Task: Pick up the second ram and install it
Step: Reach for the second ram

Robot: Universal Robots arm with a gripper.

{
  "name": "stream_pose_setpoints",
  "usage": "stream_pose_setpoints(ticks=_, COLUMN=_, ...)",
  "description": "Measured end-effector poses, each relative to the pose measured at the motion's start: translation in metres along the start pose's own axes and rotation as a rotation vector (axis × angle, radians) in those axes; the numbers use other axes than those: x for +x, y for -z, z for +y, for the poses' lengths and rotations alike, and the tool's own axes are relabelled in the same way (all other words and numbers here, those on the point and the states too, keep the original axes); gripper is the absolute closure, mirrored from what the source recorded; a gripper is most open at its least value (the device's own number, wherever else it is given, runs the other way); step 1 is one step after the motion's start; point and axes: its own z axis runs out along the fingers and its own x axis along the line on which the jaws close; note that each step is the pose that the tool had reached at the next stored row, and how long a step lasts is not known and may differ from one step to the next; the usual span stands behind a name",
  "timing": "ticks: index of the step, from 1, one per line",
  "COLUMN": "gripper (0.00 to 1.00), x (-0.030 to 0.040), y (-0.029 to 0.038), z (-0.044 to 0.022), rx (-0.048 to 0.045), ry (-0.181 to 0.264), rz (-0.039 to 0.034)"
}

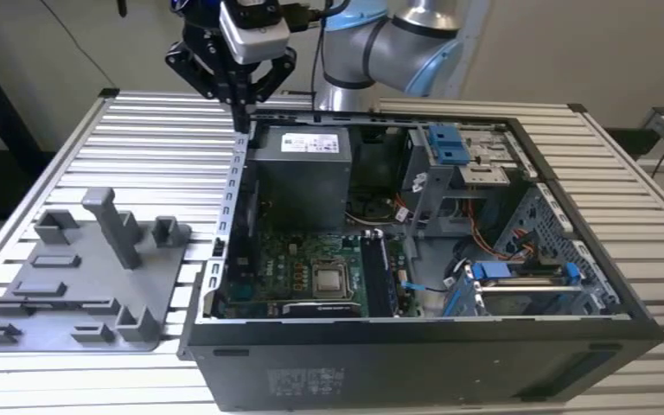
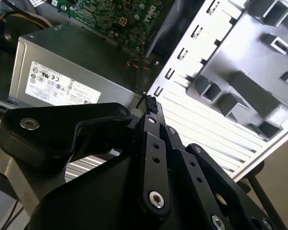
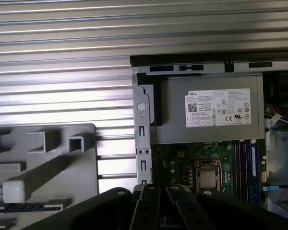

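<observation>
The black metal pincer (image 1: 242,114), narrowed to a point and empty, was held above the far edge of the open computer case (image 1: 424,367). One thin dark strip, seemingly the second ram (image 1: 61,303), was slotted in the grey plastic fixture (image 1: 169,278) on the ribbed worktop (image 1: 136,138), at the exterior view's left.

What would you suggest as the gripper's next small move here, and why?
Probably a short sideways move toward the grey tray on the exterior view's left. The gripper hangs shut and empty above a corner of the computer case, and a dark strip, possibly the memory stick, lies in that tray.
</observation>
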Motion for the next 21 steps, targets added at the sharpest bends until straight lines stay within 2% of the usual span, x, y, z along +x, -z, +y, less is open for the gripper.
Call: stream_pose_setpoints(ticks=21, gripper=0.89, x=0.0319, y=0.0002, z=-0.0023, rx=0.0002, ry=0.0, rz=0.0024)
